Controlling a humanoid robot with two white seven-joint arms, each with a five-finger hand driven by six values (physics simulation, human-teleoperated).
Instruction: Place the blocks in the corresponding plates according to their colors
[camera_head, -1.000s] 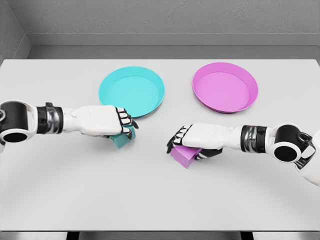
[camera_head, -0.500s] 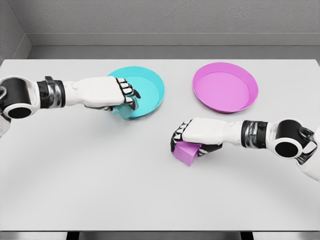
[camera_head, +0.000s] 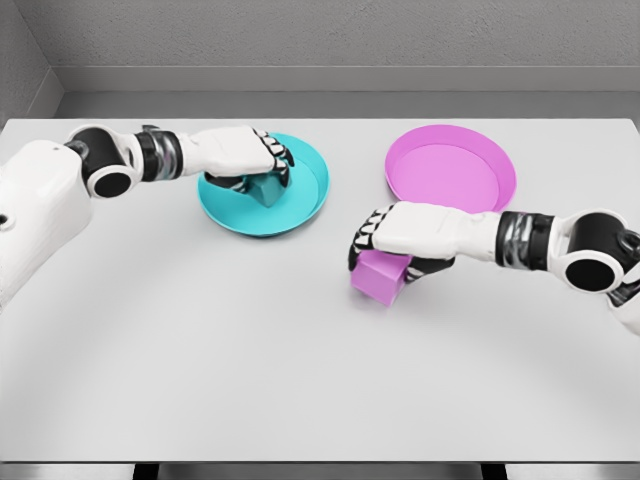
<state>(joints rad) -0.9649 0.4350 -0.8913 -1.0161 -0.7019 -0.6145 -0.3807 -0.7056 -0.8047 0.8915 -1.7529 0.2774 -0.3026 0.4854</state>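
My left hand (camera_head: 262, 172) is shut on the teal block (camera_head: 266, 190), holding it over the middle of the teal plate (camera_head: 305, 192). Whether the block touches the plate floor I cannot tell. My right hand (camera_head: 385, 248) is shut on the magenta block (camera_head: 380, 279), which hangs tilted just off the table, left of and in front of the magenta plate (camera_head: 450, 175). That plate holds nothing.
The two plates sit side by side at the back of the grey table (camera_head: 200, 350), with a wall behind them. The table's front edge runs along the bottom of the view.
My left hand carried the teal block back and right, from the table to over the teal plate. My right hand lifted the magenta block and shifted it slightly right, toward the magenta plate.
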